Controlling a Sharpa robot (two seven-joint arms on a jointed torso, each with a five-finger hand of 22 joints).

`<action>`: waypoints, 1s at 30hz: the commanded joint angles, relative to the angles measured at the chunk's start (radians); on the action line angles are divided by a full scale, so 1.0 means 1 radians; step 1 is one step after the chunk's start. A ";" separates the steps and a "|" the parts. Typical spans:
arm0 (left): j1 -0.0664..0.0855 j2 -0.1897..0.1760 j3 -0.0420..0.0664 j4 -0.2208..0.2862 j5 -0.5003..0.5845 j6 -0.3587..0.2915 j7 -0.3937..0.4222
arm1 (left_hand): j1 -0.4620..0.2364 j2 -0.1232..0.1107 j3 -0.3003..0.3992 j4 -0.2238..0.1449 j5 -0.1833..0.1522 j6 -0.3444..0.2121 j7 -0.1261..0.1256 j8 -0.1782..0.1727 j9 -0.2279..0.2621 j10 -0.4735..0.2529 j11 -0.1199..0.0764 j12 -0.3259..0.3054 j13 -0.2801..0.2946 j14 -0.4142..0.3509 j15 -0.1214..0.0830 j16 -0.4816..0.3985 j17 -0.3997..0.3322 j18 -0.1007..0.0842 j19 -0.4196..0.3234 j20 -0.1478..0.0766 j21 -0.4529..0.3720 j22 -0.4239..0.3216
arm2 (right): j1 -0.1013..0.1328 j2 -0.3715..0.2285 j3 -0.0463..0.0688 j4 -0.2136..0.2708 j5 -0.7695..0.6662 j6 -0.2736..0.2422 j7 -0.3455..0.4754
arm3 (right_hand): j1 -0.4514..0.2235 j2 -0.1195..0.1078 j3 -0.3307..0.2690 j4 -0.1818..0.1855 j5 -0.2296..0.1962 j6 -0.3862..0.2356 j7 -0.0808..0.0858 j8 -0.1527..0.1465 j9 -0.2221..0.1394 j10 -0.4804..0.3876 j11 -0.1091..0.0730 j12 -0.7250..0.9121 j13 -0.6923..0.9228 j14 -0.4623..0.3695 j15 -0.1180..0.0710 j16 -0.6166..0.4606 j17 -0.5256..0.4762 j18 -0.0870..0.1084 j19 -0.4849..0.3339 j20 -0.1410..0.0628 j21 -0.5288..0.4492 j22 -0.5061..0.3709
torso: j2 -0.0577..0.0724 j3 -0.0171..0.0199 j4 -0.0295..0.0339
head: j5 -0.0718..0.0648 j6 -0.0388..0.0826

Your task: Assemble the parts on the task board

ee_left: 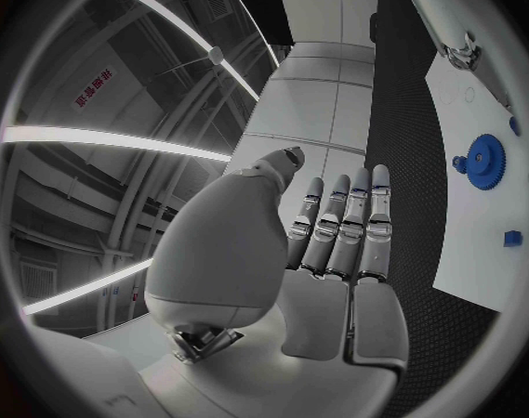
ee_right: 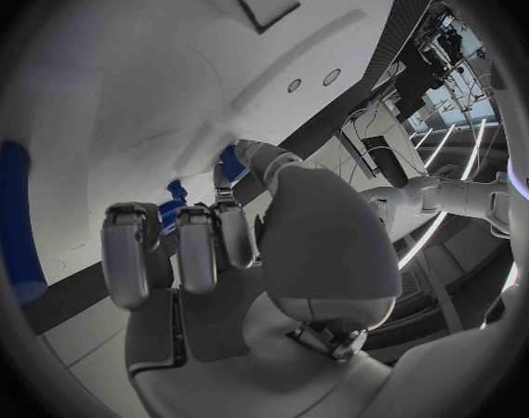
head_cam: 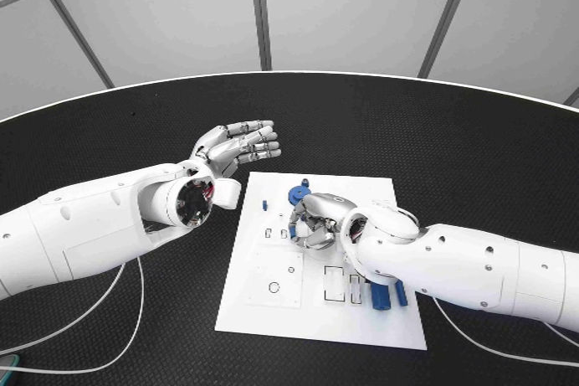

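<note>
Head camera overhead facing down, wrist cameras close behind each hand, sharing the task board (head_cam: 316, 319).

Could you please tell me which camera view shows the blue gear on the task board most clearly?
The left wrist view: the blue gear lies unobstructed on the task board, its teeth visible. In the head view the right hand partly covers it. In the right wrist view only blue bits show past the fingers.

Black table (head_cam: 483, 143) – bearing the white task board (head_cam: 259, 306) (centred).
</note>
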 commanded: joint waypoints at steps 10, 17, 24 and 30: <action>0.000 -0.001 0.000 0.000 0.000 0.000 -0.001 | -0.002 -0.006 0.005 0.000 -0.005 -0.003 0.077 -0.002 -0.001 0.002 -0.003 -0.003 0.000 0.001 -0.002 -0.004 0.000 0.012 0.007 -0.002 -0.007 -0.001 | 0.000 0.002 0.000 -0.002 0.000 0.001 0.001 | -0.018 -0.013 -0.002 0.000 -0.009 -0.026 0.006 -0.015 -0.007 -0.012 0.014 -0.013 0.133 0.101 0.015 -0.001 0.251 -0.010 0.097 0.014 -0.008 0.250 | 0.000 -0.0004 0.0002 | 0.000 -0.001; 0.000 -0.002 0.000 0.000 0.000 0.000 -0.001 | -0.002 -0.006 0.005 0.000 -0.005 -0.003 0.077 -0.002 -0.001 0.002 -0.003 -0.003 0.000 0.001 -0.002 -0.004 0.000 0.012 0.007 -0.002 -0.007 -0.001 | 0.000 0.002 0.000 -0.002 0.000 0.004 0.003 | -0.024 -0.027 -0.003 -0.002 -0.020 -0.058 0.017 -0.034 -0.016 -0.021 0.024 -0.020 0.127 0.100 0.024 -0.002 0.248 -0.009 0.095 0.022 -0.012 0.247 | 0.001 0.0003 -0.0004 | 0.000 -0.002; 0.000 -0.002 0.000 -0.001 0.000 0.000 -0.001 | -0.002 -0.006 0.005 0.000 -0.005 -0.003 0.077 -0.002 -0.001 0.002 -0.003 -0.003 0.000 0.001 -0.002 -0.004 0.000 0.012 0.007 -0.002 -0.007 -0.001 | 0.000 0.002 0.000 -0.002 0.000 0.004 0.004 | -0.027 -0.037 -0.006 -0.004 -0.029 -0.073 0.023 -0.045 -0.021 -0.026 0.030 -0.023 0.123 0.100 0.029 -0.002 0.248 -0.009 0.095 0.027 -0.013 0.246 | 0.001 0.0005 -0.0004 | -0.001 -0.003; 0.000 -0.003 0.000 -0.001 0.000 0.000 -0.002 | -0.002 -0.006 0.005 0.000 -0.005 -0.003 0.077 -0.002 -0.001 0.002 -0.003 -0.003 0.000 0.001 -0.002 -0.004 0.000 0.012 0.007 -0.002 -0.007 -0.001 | 0.000 0.000 0.000 0.001 0.000 0.001 0.005 | -0.031 -0.042 -0.009 -0.003 -0.034 -0.080 0.025 -0.050 -0.024 -0.029 0.032 -0.025 0.121 0.100 0.031 -0.002 0.248 -0.009 0.094 0.029 -0.013 0.246 | 0.001 0.0007 0.0001 | -0.001 -0.003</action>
